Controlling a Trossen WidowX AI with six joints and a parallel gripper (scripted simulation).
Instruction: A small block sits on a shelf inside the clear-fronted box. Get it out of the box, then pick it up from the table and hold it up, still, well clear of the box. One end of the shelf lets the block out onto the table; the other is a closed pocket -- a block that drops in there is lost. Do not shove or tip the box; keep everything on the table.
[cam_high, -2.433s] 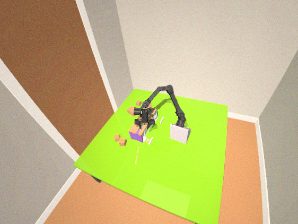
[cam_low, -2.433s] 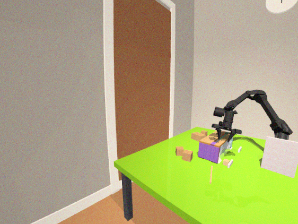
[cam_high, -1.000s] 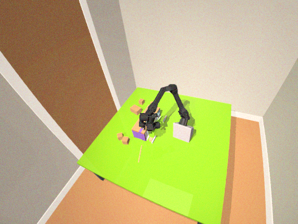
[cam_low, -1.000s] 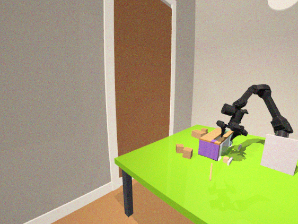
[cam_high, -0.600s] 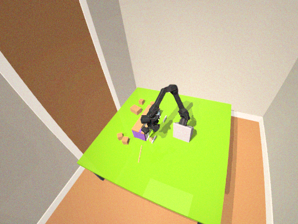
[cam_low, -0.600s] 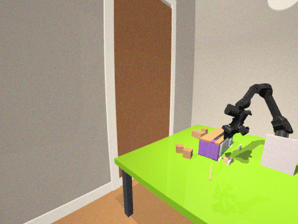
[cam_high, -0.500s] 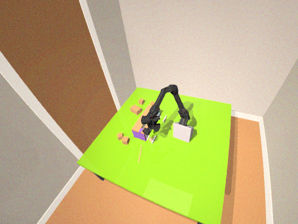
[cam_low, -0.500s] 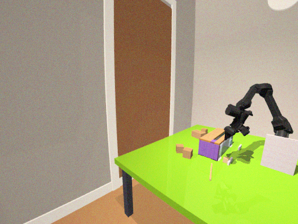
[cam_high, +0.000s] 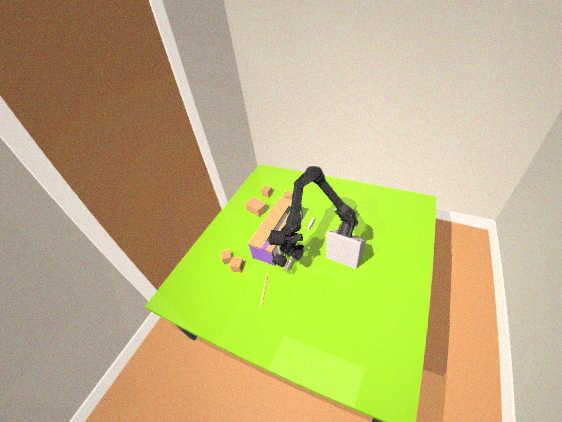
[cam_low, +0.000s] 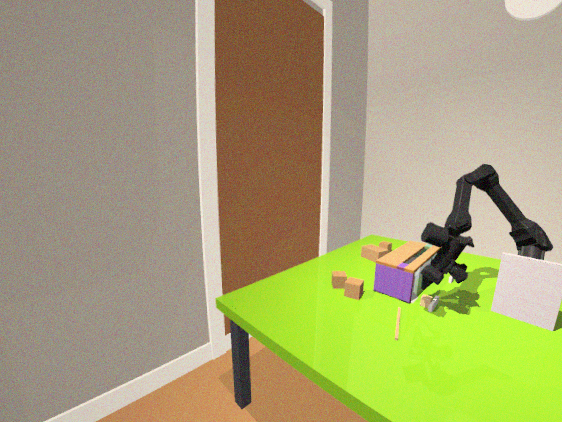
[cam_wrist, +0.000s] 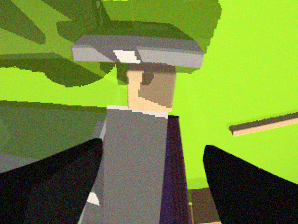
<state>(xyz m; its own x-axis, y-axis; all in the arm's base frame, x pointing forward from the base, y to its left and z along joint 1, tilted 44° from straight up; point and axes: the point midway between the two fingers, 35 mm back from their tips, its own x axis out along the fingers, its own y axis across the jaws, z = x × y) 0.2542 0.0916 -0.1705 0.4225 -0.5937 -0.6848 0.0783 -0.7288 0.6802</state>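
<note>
Hovering open — one pair jaws (cam_low: 448, 276), one small block (cam_low: 426, 300) (cam_wrist: 152, 89) below.

No readable text, label, brand, number or sign anywhere; nothing legible on box, blocks, arm or desk (cam_high: 320, 310) (cam_low: 320, 320) (cam_wrist: 260, 75), nor on the pale upright panel (cam_high: 345, 249) (cam_low: 527, 290) toward four o'clock in the exterior view.

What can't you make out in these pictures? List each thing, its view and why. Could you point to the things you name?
- The box's clear front (cam_low: 418, 284), exterior view: partly hidden behind the black gripper (cam_low: 446, 276).
- Fingertips, wrist view: cut off by no edge, but both black fingers' (cam_wrist: 65, 175) (cam_wrist: 245, 175) outer parts are, at the sides.
- Thin tan stick (cam_wrist: 265, 125), wrist view: right end cropped.
</note>
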